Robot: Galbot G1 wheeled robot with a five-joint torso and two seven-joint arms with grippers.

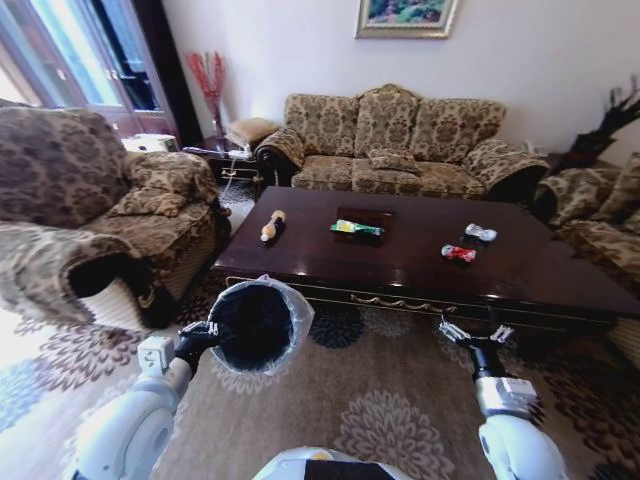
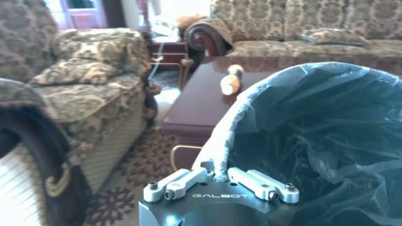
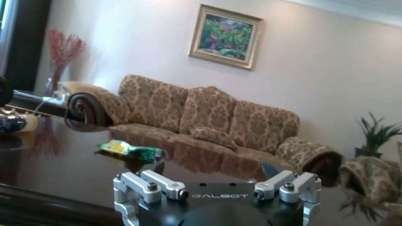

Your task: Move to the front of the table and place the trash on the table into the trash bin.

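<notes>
The dark glossy table (image 1: 420, 275) stands just ahead of me. On it lie a tan-orange bottle (image 1: 272, 226), a green-yellow bottle (image 1: 357, 229), a red wrapper (image 1: 459, 253) and a silver-white wrapper (image 1: 481, 233). My left gripper (image 1: 205, 336) is shut on the rim of the black trash bin (image 1: 258, 325) with its white liner, holding it in the air before the table's near left corner. In the left wrist view the left gripper (image 2: 217, 178) pinches the liner edge of the bin (image 2: 314, 141). Before the table's near right edge, my right gripper (image 1: 475, 334) is open and holds nothing.
An armchair (image 1: 90, 220) stands close on the left and a patterned sofa (image 1: 390, 140) runs behind the table. Another seat (image 1: 600, 230) is at the right. Patterned carpet (image 1: 380, 400) lies between me and the table.
</notes>
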